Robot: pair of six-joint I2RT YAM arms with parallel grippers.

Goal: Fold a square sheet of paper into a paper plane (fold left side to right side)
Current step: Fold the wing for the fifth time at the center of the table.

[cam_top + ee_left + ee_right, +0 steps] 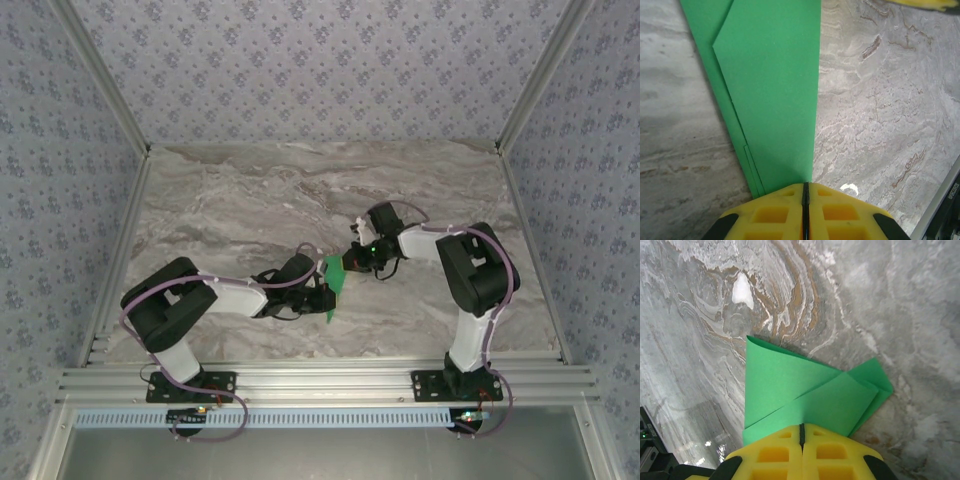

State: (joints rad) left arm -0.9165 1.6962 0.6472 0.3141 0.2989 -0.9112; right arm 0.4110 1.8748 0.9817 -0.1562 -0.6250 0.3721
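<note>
The square sheet of paper (334,280), bright green, is folded into a narrow layered wedge and lies between my two grippers near the middle of the table. In the left wrist view the paper (775,90) runs long and tapered away from my left gripper (805,186), whose yellow fingers are shut on its narrow end. In the right wrist view the paper (790,385) shows overlapping flaps, and my right gripper (801,426) is shut on its wider end. From above, the left gripper (322,293) is at the paper's near side and the right gripper (356,262) at its far side.
The marble tabletop (250,200) lies bare all around the paper. Aluminium rails (320,380) border the near edge, and slanted posts with patterned walls close in the sides. A rail edge (945,200) shows at the lower right of the left wrist view.
</note>
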